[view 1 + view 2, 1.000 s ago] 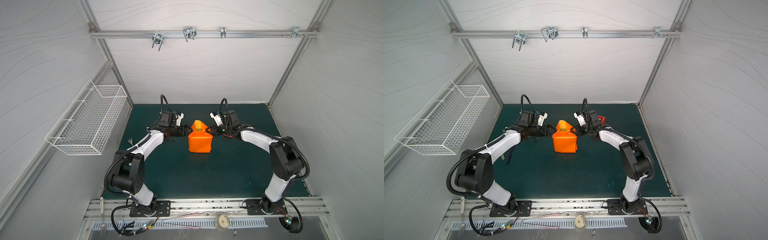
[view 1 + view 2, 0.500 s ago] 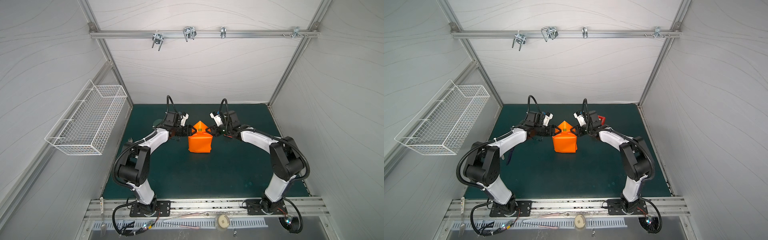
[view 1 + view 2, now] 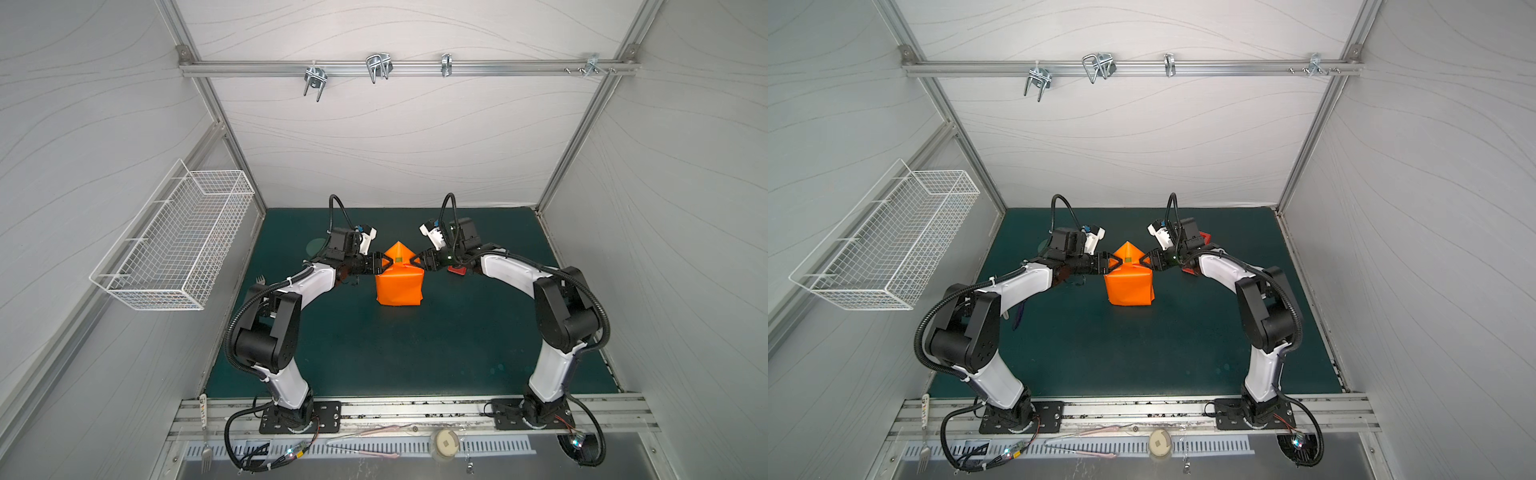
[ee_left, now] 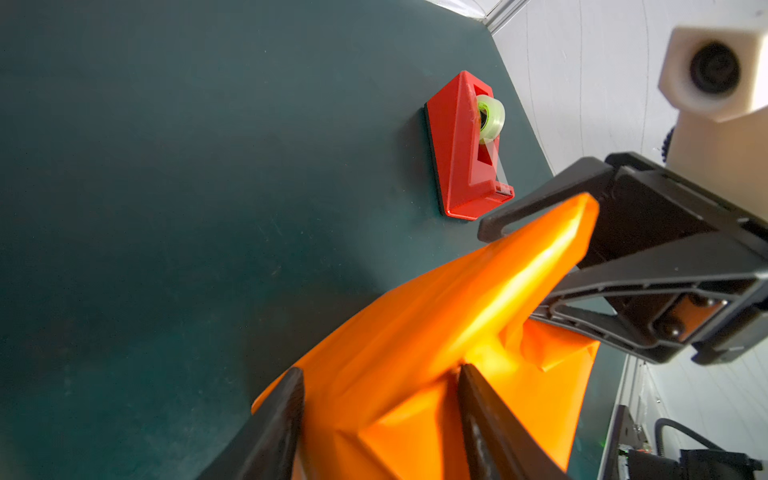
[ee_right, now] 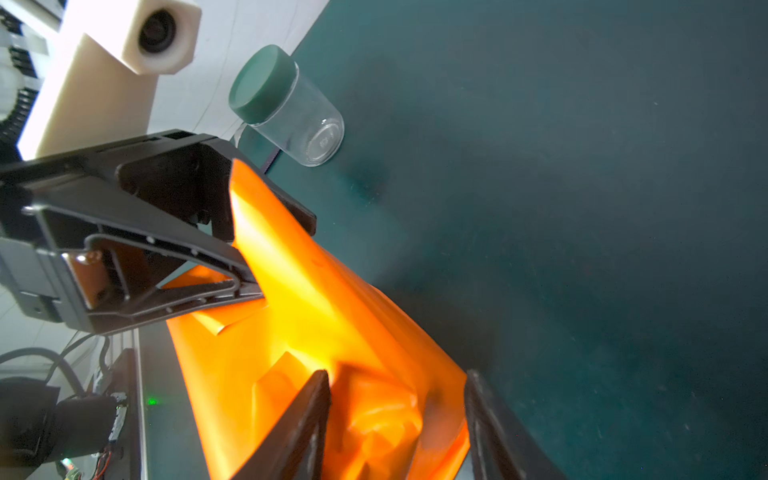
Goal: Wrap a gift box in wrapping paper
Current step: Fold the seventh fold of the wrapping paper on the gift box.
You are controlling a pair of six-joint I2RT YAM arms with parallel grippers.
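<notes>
The gift box stands mid-mat, almost wholly covered by the orange wrapping paper (image 3: 399,286); only a small yellow-green patch (image 3: 399,260) shows on top in both top views. Behind that patch the paper rises in a pointed flap (image 3: 1128,249). My left gripper (image 3: 384,262) meets the package's top left edge and my right gripper (image 3: 415,262) its top right edge. Each wrist view shows the jaws apart, straddling folded paper: left gripper (image 4: 380,370), right gripper (image 5: 397,374). Both are open.
A red tape dispenser (image 4: 461,145) sits on the mat beyond the right gripper, partly hidden under the right arm (image 3: 457,270). A clear jar with a green lid (image 5: 286,108) stands behind the left arm. A wire basket (image 3: 174,241) hangs on the left wall.
My left gripper moved right, up against the package. The paper's top flap went from slanted to an upright point. The right gripper's jaws stayed about as open.
</notes>
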